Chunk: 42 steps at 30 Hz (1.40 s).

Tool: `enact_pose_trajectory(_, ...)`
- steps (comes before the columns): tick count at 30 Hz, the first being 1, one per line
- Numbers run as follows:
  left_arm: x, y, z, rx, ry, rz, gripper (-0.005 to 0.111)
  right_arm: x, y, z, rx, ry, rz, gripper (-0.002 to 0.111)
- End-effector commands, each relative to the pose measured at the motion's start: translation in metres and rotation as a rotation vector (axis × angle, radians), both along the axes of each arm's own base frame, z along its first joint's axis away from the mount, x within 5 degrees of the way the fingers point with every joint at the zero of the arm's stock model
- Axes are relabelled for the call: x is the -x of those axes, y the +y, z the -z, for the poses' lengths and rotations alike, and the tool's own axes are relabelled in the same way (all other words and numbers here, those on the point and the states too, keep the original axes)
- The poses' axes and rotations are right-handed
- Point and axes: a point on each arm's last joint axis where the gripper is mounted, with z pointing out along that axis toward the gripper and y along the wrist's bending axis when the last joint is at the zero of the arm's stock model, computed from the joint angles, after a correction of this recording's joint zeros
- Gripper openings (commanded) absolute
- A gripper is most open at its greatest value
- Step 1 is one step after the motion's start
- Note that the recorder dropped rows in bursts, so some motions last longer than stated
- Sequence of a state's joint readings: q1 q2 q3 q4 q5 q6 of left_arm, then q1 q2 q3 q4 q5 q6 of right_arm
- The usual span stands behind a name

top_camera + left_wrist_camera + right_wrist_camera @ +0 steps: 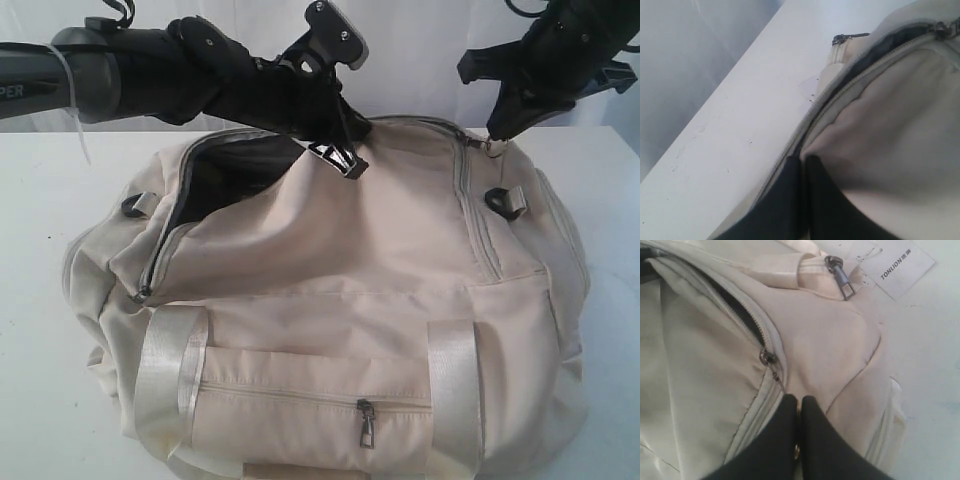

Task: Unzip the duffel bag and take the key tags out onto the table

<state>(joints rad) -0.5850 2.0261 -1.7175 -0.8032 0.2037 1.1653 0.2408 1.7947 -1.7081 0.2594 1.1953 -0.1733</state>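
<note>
Half the zip gapes on the cream fabric duffel bag [380, 260]; we see no key tags on the white worktop [40, 300] yet. Our left gripper [802, 160] and right gripper [800, 399] sit clenched.

The duffel bag [330, 270] is cream woven cloth, matt and softly creased, with a dark grey matt lining [225, 170] at its opening. Its straps [170, 370] are glossy satin webbing. The zipper pull [366, 425] on the front pocket is dull grey metal; the D-ring [505, 203] looks black and matt. The desk [40, 330] is white, smooth and matt, faintly scuffed. A paper label [900, 265] is white and matt with dark print. The left tool [803, 162] and right tool [800, 401] have smooth black matt fingers.
</note>
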Motion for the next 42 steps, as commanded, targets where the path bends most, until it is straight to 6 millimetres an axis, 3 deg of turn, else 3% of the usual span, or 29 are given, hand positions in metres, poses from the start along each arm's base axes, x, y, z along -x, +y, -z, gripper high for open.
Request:
enact_pose_trajectory(1, 0.000, 0.004, -0.007, 0.016, -0.004, -0.011, 0.000, 0.022, -0.009, -0.008, 0.019, 0.007, -0.023, 0.000)
enact_pose_trajectory(7, 0.000, 0.003, -0.007, 0.020, 0.008, -0.012, 0.000, 0.039, -0.013, 0.000, 0.014, 0.013, -0.012, 0.000)
enact_pose_trajectory(17, 0.005, 0.001, -0.005, 0.010, 0.044, 0.029, 0.000, 0.018, -0.010, 0.010, -0.026, -0.116, 0.067, 0.000)
enact_pose_trajectory(22, 0.008, 0.000, -0.004, 0.004, 0.062, 0.052, 0.000, 0.013, -0.004, 0.030, -0.056, 0.007, 0.080, 0.000)
enact_pose_trajectory(28, 0.010, -0.001, -0.002, -0.002, 0.083, 0.074, 0.000, 0.022, 0.010, 0.029, -0.192, 0.098, -0.026, 0.000)
enact_pose_trajectory(37, 0.011, -0.001, -0.002, -0.004, 0.090, 0.082, 0.000, 0.027, 0.003, 0.037, -0.100, 0.132, -0.043, 0.000)
enact_pose_trajectory(42, 0.017, 0.003, -0.020, 0.004, 0.051, 0.100, 0.004, 0.025, 0.001, 0.040, -0.085, 0.105, -0.025, 0.000)
